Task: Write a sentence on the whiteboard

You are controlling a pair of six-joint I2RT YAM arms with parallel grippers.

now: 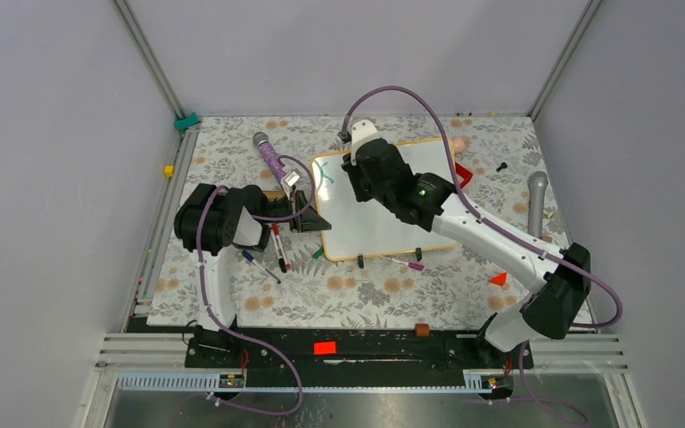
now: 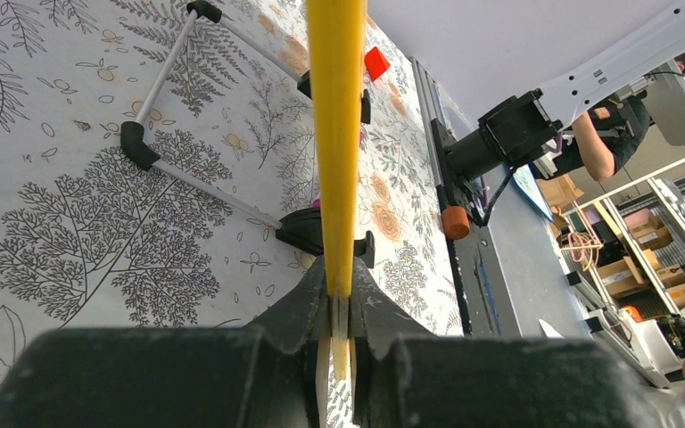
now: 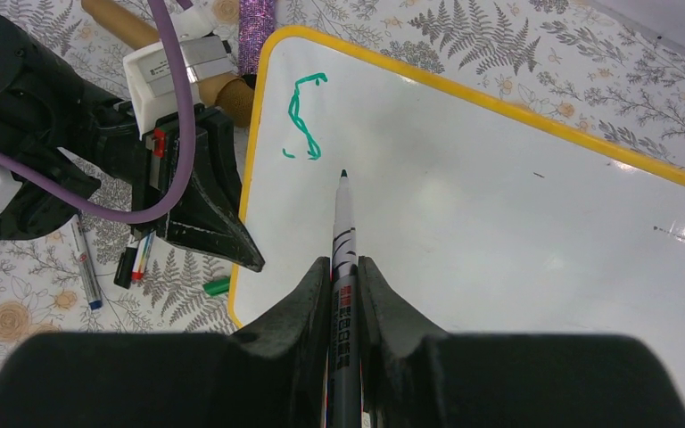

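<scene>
Right claw (image 3: 343,267) pinches a marker (image 3: 342,223), its tip at the board (image 3: 499,223); a green letter (image 3: 303,120) lies just ahead-left. Left claw (image 2: 339,299) pinches the frame (image 2: 336,134).

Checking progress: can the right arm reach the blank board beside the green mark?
Likely yes: right gripper holds the marker tip near the green mark, over bare whiteboard; left gripper only pinches the frame.

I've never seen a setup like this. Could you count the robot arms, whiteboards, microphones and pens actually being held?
Robot arms: 2, the left arm and the right arm
Whiteboards: 1, the whiteboard
Microphones: 2, the purple microphone and the grey microphone
Pens being held: 1, the pen in the right tool
Total: 6
</scene>
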